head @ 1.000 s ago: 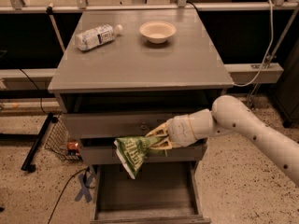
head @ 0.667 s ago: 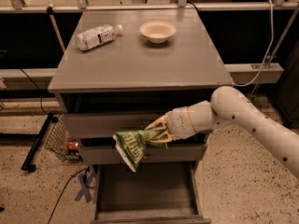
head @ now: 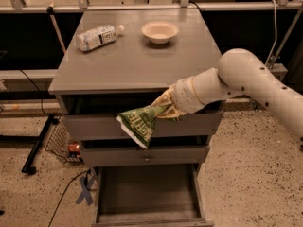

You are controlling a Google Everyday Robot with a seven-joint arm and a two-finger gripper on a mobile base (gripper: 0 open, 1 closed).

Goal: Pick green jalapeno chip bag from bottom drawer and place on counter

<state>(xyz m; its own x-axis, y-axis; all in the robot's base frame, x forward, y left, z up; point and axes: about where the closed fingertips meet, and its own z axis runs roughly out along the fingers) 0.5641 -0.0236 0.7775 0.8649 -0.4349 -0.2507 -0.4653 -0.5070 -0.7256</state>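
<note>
My gripper (head: 163, 109) is shut on the green jalapeno chip bag (head: 140, 122) and holds it in the air in front of the upper drawer fronts, just below the counter's front edge. The bag hangs down and to the left from the fingers, crumpled. The white arm reaches in from the right. The bottom drawer (head: 147, 193) is pulled out below, and its grey floor is bare. The grey counter (head: 132, 60) lies above and behind the bag.
A clear plastic water bottle (head: 98, 36) lies on its side at the counter's back left. A pale bowl (head: 160, 31) stands at the back middle. A wire basket (head: 64, 143) sits on the speckled floor left of the cabinet, beside cables.
The gripper has lifted the chip bag higher, from the level of the middle drawer to the top drawer front, close under the counter edge.
</note>
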